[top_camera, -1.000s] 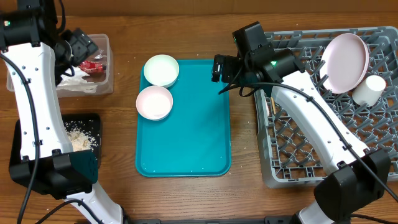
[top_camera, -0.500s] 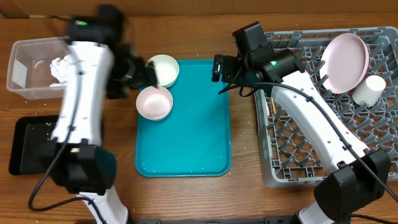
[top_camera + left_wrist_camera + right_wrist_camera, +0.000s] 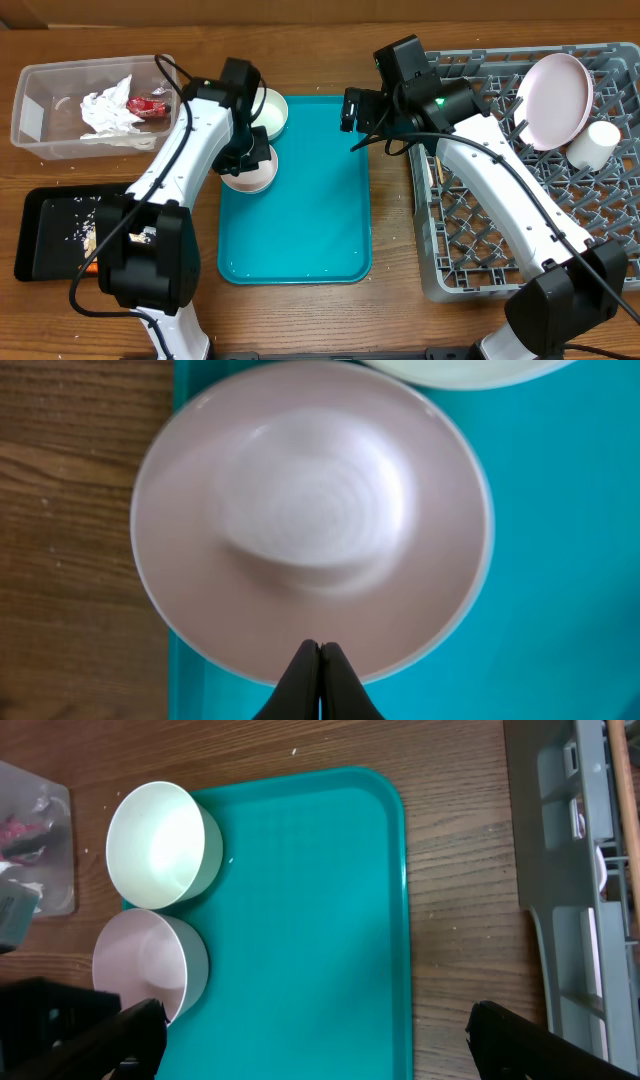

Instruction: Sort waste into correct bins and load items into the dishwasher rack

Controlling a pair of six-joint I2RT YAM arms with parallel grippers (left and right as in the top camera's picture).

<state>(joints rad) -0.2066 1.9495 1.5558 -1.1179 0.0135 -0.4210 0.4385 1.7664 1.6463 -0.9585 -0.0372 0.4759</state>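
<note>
The left gripper (image 3: 320, 652) has its fingers pressed together on nothing, tips above the near rim of the pink bowl (image 3: 310, 530), which sits directly beneath it on the teal tray (image 3: 560, 560). The right gripper (image 3: 318, 1038) hangs spread wide, with the white bowl (image 3: 155, 845) ahead of it.

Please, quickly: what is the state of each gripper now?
Left gripper: shut, holding nothing, over the small pinkish round bowl.
Right gripper: open, empty.

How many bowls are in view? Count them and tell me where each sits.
2. The white bowl sits in the far left corner of the teal tray. The pinkish bowl sits right next to it, nearer the robot, under the left pincer. None show in the rack.
</note>
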